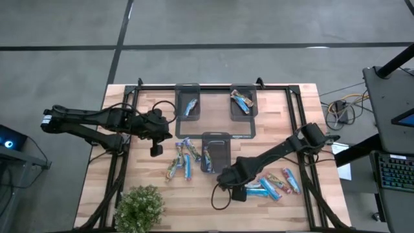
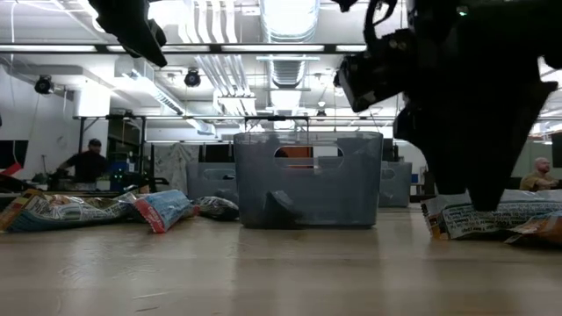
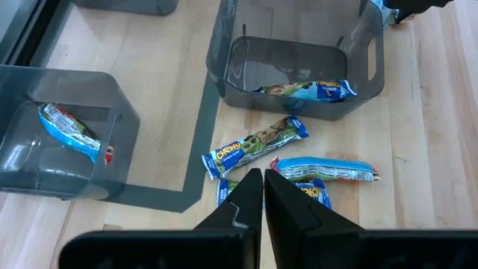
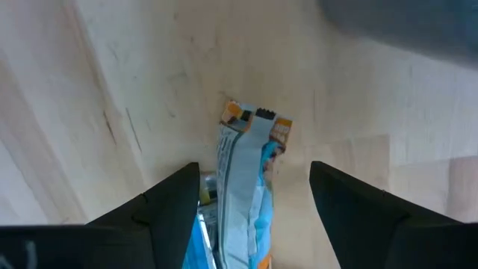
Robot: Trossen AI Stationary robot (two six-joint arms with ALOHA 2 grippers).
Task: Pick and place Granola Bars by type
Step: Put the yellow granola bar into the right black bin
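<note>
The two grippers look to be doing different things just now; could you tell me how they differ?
The left gripper is shut and empty, hanging above the loose granola bars left of the middle tray. The right gripper is open and low at the table, its fingers either side of a light-blue bar in the right-hand pile, not closed on it. Both are dark two-finger grippers, and neither holds anything.

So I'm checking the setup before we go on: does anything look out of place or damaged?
Nothing stands out. The three grey trays stand upright, each holding a bar, and the unsorted granola bars lie loose on the table, wrappers intact as far as visible.
</note>
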